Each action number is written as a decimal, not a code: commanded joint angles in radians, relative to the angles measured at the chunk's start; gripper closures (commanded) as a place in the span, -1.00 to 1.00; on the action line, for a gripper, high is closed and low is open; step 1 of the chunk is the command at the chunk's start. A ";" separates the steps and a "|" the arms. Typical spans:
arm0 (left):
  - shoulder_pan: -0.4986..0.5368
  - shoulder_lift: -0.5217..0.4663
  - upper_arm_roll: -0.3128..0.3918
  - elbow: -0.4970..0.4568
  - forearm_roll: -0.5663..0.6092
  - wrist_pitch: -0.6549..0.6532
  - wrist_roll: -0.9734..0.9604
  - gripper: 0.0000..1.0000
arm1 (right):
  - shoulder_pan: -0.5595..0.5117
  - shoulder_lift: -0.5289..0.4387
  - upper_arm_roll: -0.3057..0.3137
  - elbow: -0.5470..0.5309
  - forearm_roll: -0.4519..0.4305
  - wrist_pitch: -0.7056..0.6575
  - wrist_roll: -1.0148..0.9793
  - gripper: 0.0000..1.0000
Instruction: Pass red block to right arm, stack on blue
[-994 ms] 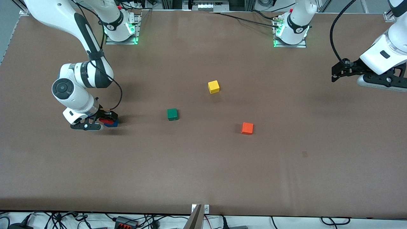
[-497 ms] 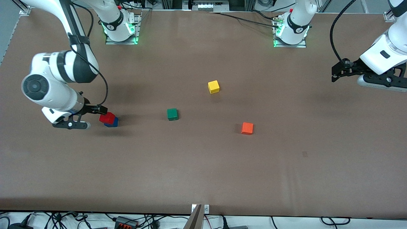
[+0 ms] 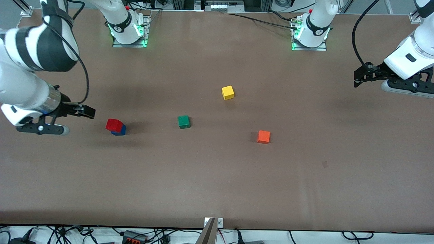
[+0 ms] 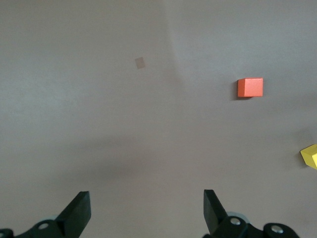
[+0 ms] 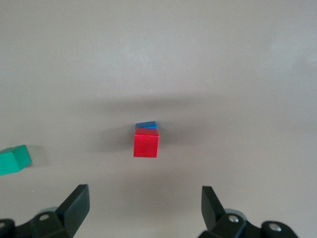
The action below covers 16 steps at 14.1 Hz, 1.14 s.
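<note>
Red over blue is what is seen at the right arm's end of the desk (image 3: 217,189): the red block (image 3: 114,124) rests on the blue (image 3: 120,130), with only a sliver of blue showing past it in the right wrist view. The stack appears slightly offset but settled, and nothing is touching it.

The right hand (image 3: 89,112) is rising high above the stack, at the right arm's end; its fingers are spread and nothing is gripped, as is confirmed in the right wrist view, where the red block lies well clear of both fingertips. The left hand (image 3: 357,78) waits above the left arm's end of the desk, its fingers parted and empty in the left wrist view.

The green cube (image 3: 183,121), the yellow cube (image 3: 228,92) and the orange cube (image 3: 263,136) lie apart in the middle of the desk, untouched.

The task is judged essentially complete: the block has been placed and let go. Nothing more than a retreat of the right arm seems to be left.
</note>
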State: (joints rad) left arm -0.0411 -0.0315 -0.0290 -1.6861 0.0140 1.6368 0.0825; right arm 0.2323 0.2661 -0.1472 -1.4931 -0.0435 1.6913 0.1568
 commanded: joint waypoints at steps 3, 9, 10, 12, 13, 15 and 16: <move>-0.002 -0.007 0.001 0.019 -0.022 -0.023 -0.001 -1.00 | -0.010 0.013 0.001 0.114 -0.006 -0.073 -0.003 -1.00; -0.003 -0.005 0.001 0.025 -0.022 -0.025 -0.006 -1.00 | -0.189 -0.047 0.060 0.139 0.057 -0.074 -0.090 -1.00; -0.003 -0.005 0.001 0.025 -0.022 -0.025 -0.004 -1.00 | -0.212 -0.063 0.063 0.130 0.059 -0.074 -0.135 -1.00; -0.003 -0.005 0.001 0.025 -0.022 -0.028 -0.006 -1.00 | -0.246 -0.089 0.070 0.102 0.059 -0.076 -0.183 -1.00; -0.003 -0.005 0.001 0.025 -0.022 -0.028 -0.006 -1.00 | -0.264 -0.093 0.096 0.099 0.059 -0.074 -0.197 -1.00; -0.003 -0.005 0.001 0.025 -0.022 -0.028 -0.006 -1.00 | -0.292 -0.093 0.145 0.097 0.051 -0.074 -0.194 -1.00; -0.003 -0.005 0.001 0.025 -0.022 -0.028 -0.004 -1.00 | -0.292 -0.093 0.150 0.096 0.045 -0.076 -0.192 -1.00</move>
State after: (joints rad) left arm -0.0412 -0.0316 -0.0294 -1.6767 0.0140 1.6308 0.0825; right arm -0.0331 0.1937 -0.0456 -1.3698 0.0049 1.6196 -0.0263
